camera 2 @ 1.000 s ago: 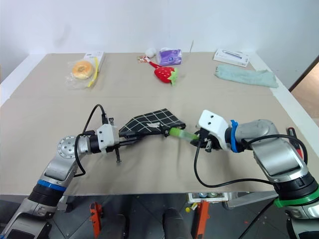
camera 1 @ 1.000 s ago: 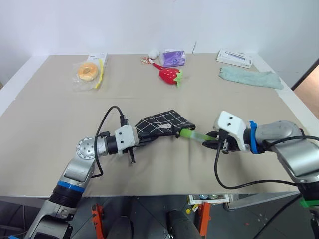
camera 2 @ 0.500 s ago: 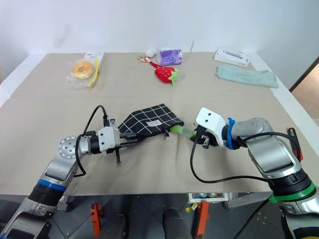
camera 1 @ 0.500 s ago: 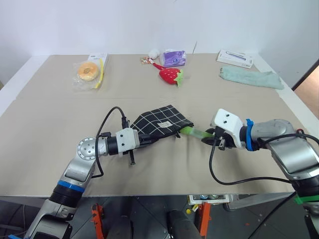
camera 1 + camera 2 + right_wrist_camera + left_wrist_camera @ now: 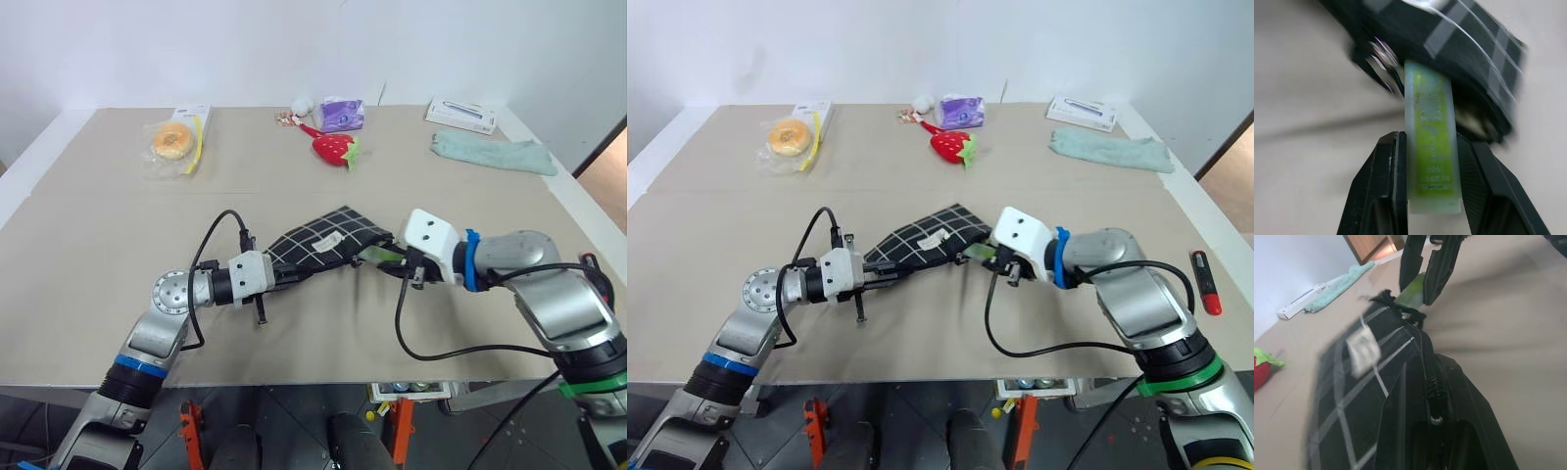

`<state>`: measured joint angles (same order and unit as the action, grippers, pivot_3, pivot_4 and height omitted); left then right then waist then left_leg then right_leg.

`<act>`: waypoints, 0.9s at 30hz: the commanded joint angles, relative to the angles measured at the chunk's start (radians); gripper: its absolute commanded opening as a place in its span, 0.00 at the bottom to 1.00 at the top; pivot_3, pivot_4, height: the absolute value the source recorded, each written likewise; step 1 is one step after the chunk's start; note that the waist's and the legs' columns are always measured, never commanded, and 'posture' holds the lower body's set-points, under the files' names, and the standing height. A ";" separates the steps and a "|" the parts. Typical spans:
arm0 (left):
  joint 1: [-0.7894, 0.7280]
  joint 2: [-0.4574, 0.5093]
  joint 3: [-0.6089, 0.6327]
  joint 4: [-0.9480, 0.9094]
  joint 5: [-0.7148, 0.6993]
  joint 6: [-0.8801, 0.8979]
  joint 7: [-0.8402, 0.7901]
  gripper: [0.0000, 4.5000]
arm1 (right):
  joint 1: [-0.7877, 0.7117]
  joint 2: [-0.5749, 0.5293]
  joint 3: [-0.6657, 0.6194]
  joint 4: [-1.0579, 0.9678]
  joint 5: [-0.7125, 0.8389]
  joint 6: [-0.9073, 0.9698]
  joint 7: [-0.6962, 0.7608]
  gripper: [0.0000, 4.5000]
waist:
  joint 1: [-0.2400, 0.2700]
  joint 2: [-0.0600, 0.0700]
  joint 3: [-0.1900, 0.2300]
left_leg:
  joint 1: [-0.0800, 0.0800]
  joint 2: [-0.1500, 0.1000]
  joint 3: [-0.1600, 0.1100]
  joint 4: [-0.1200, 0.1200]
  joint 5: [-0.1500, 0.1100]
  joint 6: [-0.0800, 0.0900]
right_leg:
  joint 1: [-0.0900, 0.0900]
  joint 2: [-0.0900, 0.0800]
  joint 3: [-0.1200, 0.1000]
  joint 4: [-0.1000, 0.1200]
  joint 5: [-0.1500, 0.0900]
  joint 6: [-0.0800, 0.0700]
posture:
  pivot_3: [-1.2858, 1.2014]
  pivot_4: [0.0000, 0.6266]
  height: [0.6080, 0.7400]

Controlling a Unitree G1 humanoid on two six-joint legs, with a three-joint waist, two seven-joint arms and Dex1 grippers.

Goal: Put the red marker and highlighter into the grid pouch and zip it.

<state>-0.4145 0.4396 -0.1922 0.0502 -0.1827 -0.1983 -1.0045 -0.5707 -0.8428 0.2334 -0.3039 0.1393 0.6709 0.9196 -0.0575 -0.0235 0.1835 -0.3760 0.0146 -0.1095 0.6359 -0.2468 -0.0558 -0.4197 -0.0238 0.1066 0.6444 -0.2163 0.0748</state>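
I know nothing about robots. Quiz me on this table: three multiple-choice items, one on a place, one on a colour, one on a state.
1. Where is the red marker?
A. Inside the pouch
B. Near the table's right edge
C. Beside the strawberry

2. What colour is the pen in the right gripper?
A. Light green
B. Blue
C. Orange

3. What state is the grid pouch in?
A. Zipped flat
B. Lifted at one end by the left gripper
C. Folded under the cloth

Answers: 1 B, it lies alone there. 2 A, the highlighter sits between the jaws. 3 B, its mouth gapes.
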 commanded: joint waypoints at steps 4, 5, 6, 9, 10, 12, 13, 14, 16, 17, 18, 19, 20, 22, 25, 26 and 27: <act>-0.039 -0.004 0.022 -0.019 -0.035 0.011 0.000 0.00 | -0.067 0.061 0.023 -0.076 -0.009 -0.044 0.007 0.23 | 0.000 0.000 0.000 | 0.000 0.000 0.000 0.000 0.000 0.000 | 0.000 0.000 0.000 0.000 0.000 0.000 | 0.52 0.24 1.00; -0.040 -0.005 0.020 -0.018 -0.036 0.010 -0.003 0.00 | -0.072 0.067 0.030 -0.071 -0.018 -0.056 0.007 0.23 | 0.000 0.000 0.000 | 0.000 0.000 0.000 0.000 0.000 0.000 | 0.000 0.000 0.000 0.000 0.000 0.000 | 0.52 0.24 1.00; -0.042 -0.006 0.018 -0.017 -0.037 0.008 -0.006 0.00 | -0.074 0.074 0.034 -0.066 -0.025 -0.073 0.006 0.23 | 0.000 0.000 0.000 | 0.000 0.000 0.000 0.000 0.000 0.000 | 0.000 0.000 0.000 0.000 0.000 0.000 | 0.52 0.24 1.00; -0.047 -0.009 0.014 -0.014 -0.040 0.007 -0.012 0.00 | -0.071 0.100 0.035 -0.065 -0.019 -0.117 0.014 0.23 | 0.000 0.000 0.000 | 0.000 0.000 0.000 0.000 0.000 0.000 | 0.000 0.000 0.000 0.000 0.000 0.000 | 0.52 0.24 1.00; -0.048 -0.010 0.013 -0.013 -0.041 0.008 -0.012 0.00 | -0.064 0.100 0.038 -0.063 -0.028 -0.139 0.015 0.23 | 0.000 0.000 0.000 | 0.000 0.000 0.000 0.000 0.000 0.000 | 0.000 0.000 0.000 0.000 0.000 0.000 | 0.52 0.24 1.00; -0.047 -0.015 0.014 -0.012 -0.047 0.015 -0.012 0.00 | -0.045 0.089 0.042 -0.047 -0.057 -0.188 0.013 0.23 | 0.001 0.000 0.000 | 0.000 0.000 0.000 0.000 0.000 0.000 | 0.000 0.000 0.000 0.000 0.000 0.000 | 0.52 0.24 1.00; -0.046 -0.016 0.015 -0.012 -0.051 0.021 -0.011 0.00 | -0.038 0.086 0.037 -0.038 -0.064 -0.205 0.011 0.23 | 0.001 0.000 0.000 | 0.000 0.000 0.000 0.000 0.000 0.000 | 0.000 0.000 0.000 0.000 0.000 0.000 | 0.52 0.24 1.00; -0.045 -0.018 0.017 -0.010 -0.053 0.023 -0.011 0.00 | -0.032 0.085 0.029 -0.039 -0.062 -0.212 0.015 0.23 | 0.001 0.000 0.000 | 0.000 0.000 0.000 0.000 0.000 0.000 | 0.000 0.000 0.000 0.000 0.000 0.000 | 0.52 0.24 1.00; -0.044 -0.020 0.020 -0.007 -0.055 0.027 -0.012 0.00 | -0.027 0.098 0.016 -0.065 -0.040 -0.208 0.021 0.23 | 0.001 0.000 0.000 | 0.000 0.000 0.000 0.000 0.000 0.000 | 0.000 0.000 0.000 0.000 0.000 0.000 | 0.52 0.24 1.00; -0.045 -0.023 0.020 -0.005 -0.054 0.027 -0.013 0.00 | -0.026 0.106 0.012 -0.081 -0.028 -0.199 0.021 0.23 | 0.000 0.000 0.000 | 0.000 0.000 0.000 0.000 0.000 0.000 | 0.000 0.000 0.000 0.000 0.000 -0.001 | 0.52 0.24 1.00; -0.045 -0.025 0.020 -0.004 -0.053 0.027 -0.013 0.00 | -0.025 0.114 0.011 -0.092 -0.022 -0.192 0.022 0.23 | 0.000 0.000 0.000 | 0.000 0.000 0.000 0.000 0.000 0.000 | 0.000 0.000 0.000 0.000 0.000 -0.001 | 0.52 0.24 1.00; -0.045 -0.027 0.019 -0.002 -0.052 0.027 -0.013 0.00 | -0.025 0.119 0.009 -0.096 -0.020 -0.188 0.023 0.23 | 0.000 0.000 0.000 | 0.000 0.000 0.000 0.000 0.000 0.000 | 0.000 0.000 0.000 0.000 0.001 -0.001 | 0.52 0.24 1.00; -0.046 -0.029 0.019 0.000 -0.052 0.026 -0.014 0.00 | -0.025 0.122 0.008 -0.095 -0.022 -0.187 0.023 0.23 | 0.000 0.000 0.000 | 0.000 0.000 0.000 0.000 0.000 0.000 | 0.000 0.000 0.000 0.000 0.001 -0.001 | 0.52 0.24 1.00; -0.046 -0.032 0.019 0.002 -0.052 0.025 -0.014 0.00 | -0.030 0.125 0.003 -0.079 -0.034 -0.192 0.017 0.23 | 0.000 0.000 0.000 | 0.000 0.000 0.000 0.000 0.000 0.000 | 0.000 0.000 -0.001 0.000 0.001 -0.001 | 0.52 0.24 1.00; -0.041 -0.035 0.021 0.002 -0.058 0.037 -0.012 0.00 | -0.039 0.119 -0.014 -0.046 -0.047 -0.197 0.006 0.23 | 0.000 0.000 0.000 | 0.000 0.000 0.000 0.000 0.000 0.000 | 0.000 0.000 0.000 0.000 0.001 -0.001 | 0.52 0.24 1.00; -0.038 -0.034 0.021 0.002 -0.058 0.042 -0.011 0.00 | -0.039 0.116 -0.020 -0.044 -0.040 -0.188 0.008 0.23 | 0.000 0.000 0.000 | 0.000 0.000 0.000 0.000 0.000 0.000 | 0.000 0.000 0.000 0.000 0.001 -0.001 | 0.52 0.24 1.00; -0.036 -0.035 0.022 0.001 -0.059 0.045 -0.011 0.00 | -0.038 0.113 -0.025 -0.045 -0.034 -0.183 0.012 0.23 | 0.000 0.000 0.000 | 0.000 0.000 0.000 0.000 0.000 0.000 | 0.000 0.000 0.000 0.000 0.001 -0.001 | 0.52 0.24 1.00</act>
<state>-0.4430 0.4080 -0.1854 0.0677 -0.2202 -0.1560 -1.0187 -0.5877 -0.7277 0.2596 -0.3277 0.0839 0.4934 0.9320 -0.0574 -0.0235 0.1835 -0.3758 0.0147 -0.1099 0.6361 -0.2468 -0.0559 -0.4197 -0.0235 0.1062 0.6448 -0.2157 0.0736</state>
